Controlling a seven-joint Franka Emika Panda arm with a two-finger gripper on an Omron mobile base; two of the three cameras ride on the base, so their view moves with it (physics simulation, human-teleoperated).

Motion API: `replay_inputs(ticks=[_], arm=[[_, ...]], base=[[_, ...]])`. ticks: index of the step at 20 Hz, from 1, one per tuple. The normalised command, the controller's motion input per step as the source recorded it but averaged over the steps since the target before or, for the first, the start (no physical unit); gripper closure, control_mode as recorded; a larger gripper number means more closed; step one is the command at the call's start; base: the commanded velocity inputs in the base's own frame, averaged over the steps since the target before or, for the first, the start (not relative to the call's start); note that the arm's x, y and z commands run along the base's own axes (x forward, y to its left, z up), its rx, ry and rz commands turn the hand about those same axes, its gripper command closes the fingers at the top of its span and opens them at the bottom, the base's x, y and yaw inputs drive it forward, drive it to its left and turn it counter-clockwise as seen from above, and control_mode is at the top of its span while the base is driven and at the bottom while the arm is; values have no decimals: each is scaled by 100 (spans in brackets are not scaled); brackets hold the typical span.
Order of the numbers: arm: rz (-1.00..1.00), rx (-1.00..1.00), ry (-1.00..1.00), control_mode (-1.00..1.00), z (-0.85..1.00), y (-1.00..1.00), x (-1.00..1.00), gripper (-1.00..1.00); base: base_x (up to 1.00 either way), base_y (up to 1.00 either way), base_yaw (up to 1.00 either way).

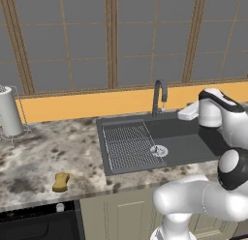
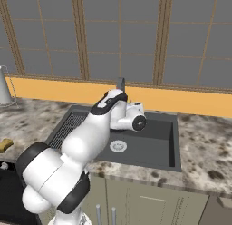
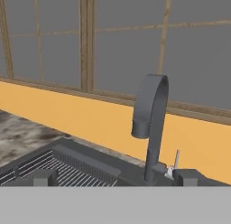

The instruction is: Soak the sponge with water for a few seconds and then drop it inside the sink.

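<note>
- Little of the task can be counted as done: the sponge (image 1: 61, 182) is seen lying flat on the bench (image 1: 48, 152), near its front edge and well apart from the sink (image 1: 193, 142), to the sink's left.
- The sponge is also seen at the far left edge of the right base view (image 2: 5, 144), untouched and dry as far as can be judged.
- The gripper (image 3: 115, 177) is held released, jaws spread wide, with nothing between them; it is poised over the sink and pointed at the faucet (image 3: 151, 123).
- In the left base view the hand is seen above the right part of the basin, just beside the faucet (image 1: 159, 96).
- No water is seen falling from the spout in the hand view; a faint pale mark under the spout in the left base view may be a thin stream, but that view is too coarse for it to be told.
- The small lever (image 3: 177, 159) at the faucet's base is seen close to the right fingertip; it is judged that turning on the water is the step in hand.
- Still left: the water to be started if it is not running, the sponge to be fetched, held under the stream, and dropped in the sink.
- Counted: one sponge, one sink with one ribbed drainboard (image 1: 127, 144) and one round drain (image 1: 159, 150), one faucet, one lever, one gripper.
- Also counted: one paper roll (image 1: 9, 111) on a wire stand at the bench's far left.
</note>
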Motion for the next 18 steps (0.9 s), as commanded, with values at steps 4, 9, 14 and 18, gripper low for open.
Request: replay_inputs(ticks=[4,9,14,18], arm=[[0,0,0,-100,-27,0,22,-100],[0,0,0,-100,-23,0,29,-100],[0,0,0,-100,-4,0,30,-100],[0,3,0,-100,-1,-2,29,-100]], base=[[0,0,0],[0,0,0],[0,0,0],[0,0,0]])
